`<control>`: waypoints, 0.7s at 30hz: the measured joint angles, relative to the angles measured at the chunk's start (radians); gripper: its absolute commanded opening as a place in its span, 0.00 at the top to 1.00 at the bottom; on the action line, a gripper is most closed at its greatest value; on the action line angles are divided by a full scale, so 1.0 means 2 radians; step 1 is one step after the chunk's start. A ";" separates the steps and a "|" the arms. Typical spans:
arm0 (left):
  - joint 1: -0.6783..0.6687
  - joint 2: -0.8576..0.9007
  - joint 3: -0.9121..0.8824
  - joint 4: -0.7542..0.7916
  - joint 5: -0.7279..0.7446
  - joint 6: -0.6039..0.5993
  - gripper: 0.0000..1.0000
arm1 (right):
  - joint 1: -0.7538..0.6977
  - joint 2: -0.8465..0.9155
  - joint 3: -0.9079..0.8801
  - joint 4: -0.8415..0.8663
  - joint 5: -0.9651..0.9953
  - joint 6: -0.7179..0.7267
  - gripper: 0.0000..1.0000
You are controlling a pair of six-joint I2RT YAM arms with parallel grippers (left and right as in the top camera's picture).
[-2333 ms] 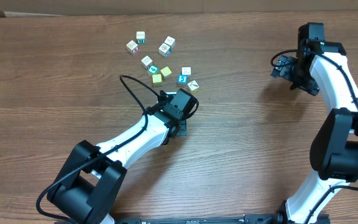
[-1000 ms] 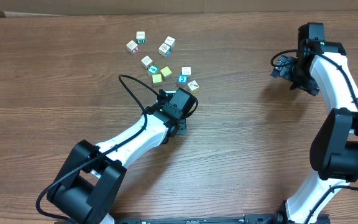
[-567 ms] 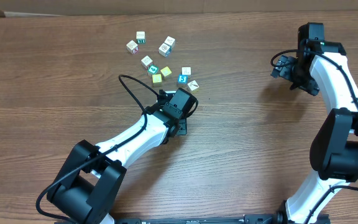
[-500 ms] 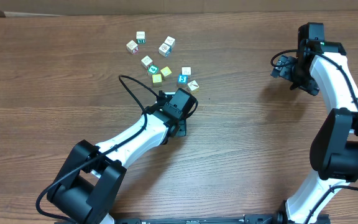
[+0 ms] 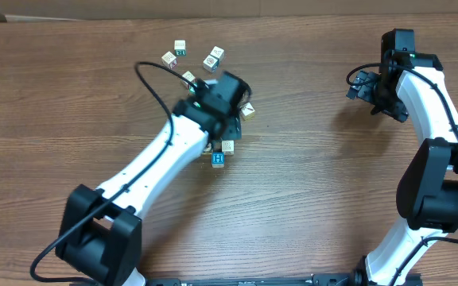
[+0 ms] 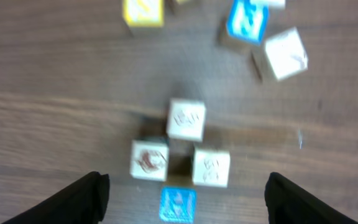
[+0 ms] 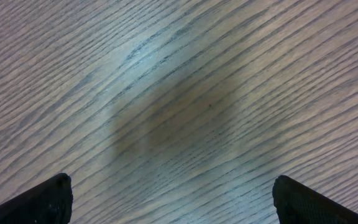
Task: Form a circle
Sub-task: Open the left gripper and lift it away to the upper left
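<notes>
- The surface (image 5: 308,183) is brown wood with long grain lines. It fills almost all of the top view.
- A pale tan strip (image 5: 213,8) runs along the far edge. I cannot tell what it is.
- The circle (image 6: 180,160) is a tiny bunch of three whitish cubes and one blue cube (image 6: 178,204). They sit close together on the bare wood, left of the middle, right beside the left arm (image 5: 165,159).
- The left hand (image 6: 185,186) hangs over the circle. Its two black fingers (image 6: 89,196) are spread wide and pinch nothing.
- The loose cubes (image 5: 180,48) lie scattered a little farther back. They are white, yellow and blue.
- The right hand (image 5: 362,83) is well apart, at the right side. It is spread wide too and holds nothing.
- A soft dark shadow (image 7: 179,118) lies on the wood under the right hand.
</notes>
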State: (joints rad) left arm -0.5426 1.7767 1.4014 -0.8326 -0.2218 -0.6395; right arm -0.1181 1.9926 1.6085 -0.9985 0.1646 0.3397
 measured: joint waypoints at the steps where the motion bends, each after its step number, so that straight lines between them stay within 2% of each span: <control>1: 0.011 0.000 0.008 -0.003 0.000 0.001 0.18 | 0.000 0.000 0.000 0.000 0.000 0.000 0.00; 2: 0.023 0.000 0.014 -0.004 0.000 0.002 0.18 | 0.000 0.000 0.000 0.000 0.000 0.000 0.00; 5: 0.059 0.000 0.019 -0.007 0.000 0.002 0.31 | 0.000 0.000 0.000 0.000 0.000 0.000 0.00; 6: 0.073 0.000 0.019 -0.011 0.000 0.003 0.42 | 0.000 0.000 0.000 0.000 0.000 0.000 0.00; 10: 0.121 0.000 0.019 -0.019 0.005 0.008 0.73 | 0.000 0.000 0.000 0.000 0.000 0.000 0.00; 12: 0.139 0.000 0.019 -0.020 0.010 0.016 0.74 | 0.000 0.000 0.000 0.000 0.000 0.000 0.00; 21: 0.171 0.000 0.019 -0.019 0.006 0.030 0.67 | 0.000 0.000 0.000 0.000 0.000 0.000 0.00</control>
State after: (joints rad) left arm -0.2005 1.7771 1.4403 -0.8711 -0.2108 -0.5793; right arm -0.1181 1.9926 1.6085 -0.9981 0.1646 0.3397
